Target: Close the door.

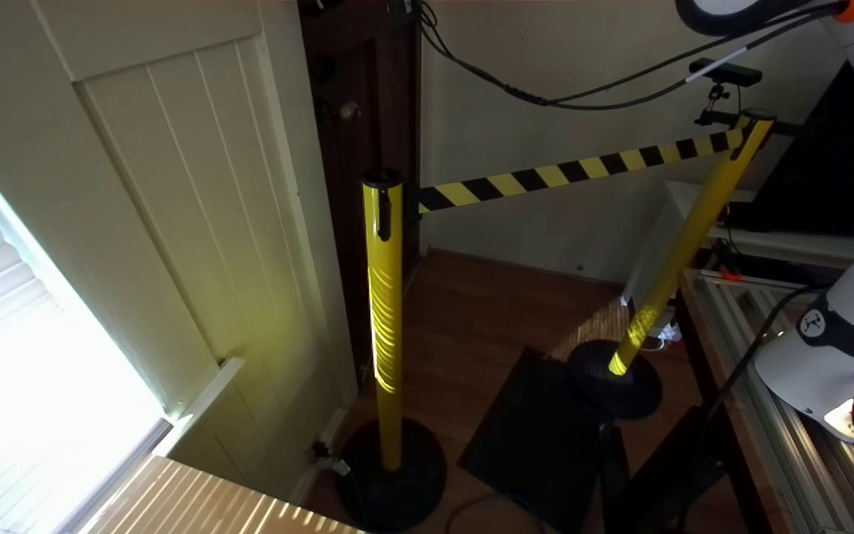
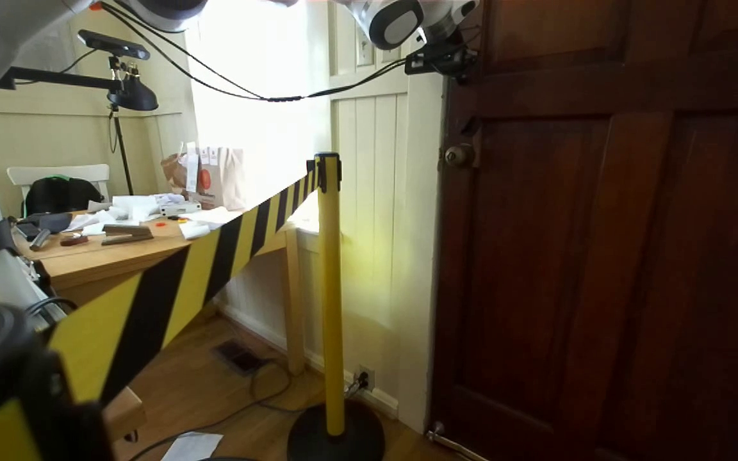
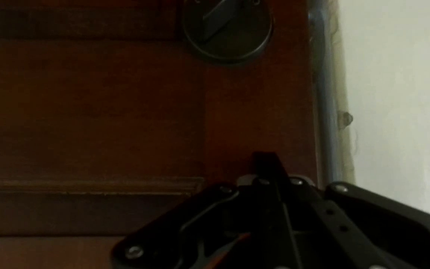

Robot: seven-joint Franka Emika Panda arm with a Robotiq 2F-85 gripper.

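The tall dark brown door shows in both exterior views [image 1: 379,126] [image 2: 535,256] and fills most of the wrist view [image 3: 88,112]. Its edge stands close beside the white frame, with a narrow strip between them; I cannot tell if it is latched. The round knob [image 2: 459,155] sits at the door's edge, also visible in an exterior view [image 1: 349,111]. A round dark lock plate with a turn piece [image 3: 228,30] shows in the wrist view. My gripper [image 3: 265,158] has its fingers together, with nothing visible between them. In an exterior view the gripper [image 2: 465,67] is above the knob, at or touching the door.
A yellow post [image 1: 390,297] with a black base stands near the door. A striped yellow-black belt [image 1: 583,169] runs to another yellow post [image 1: 686,245]. Black cables [image 2: 282,98] hang from the arm. A cluttered wooden table [image 2: 151,253] stands by the bright window.
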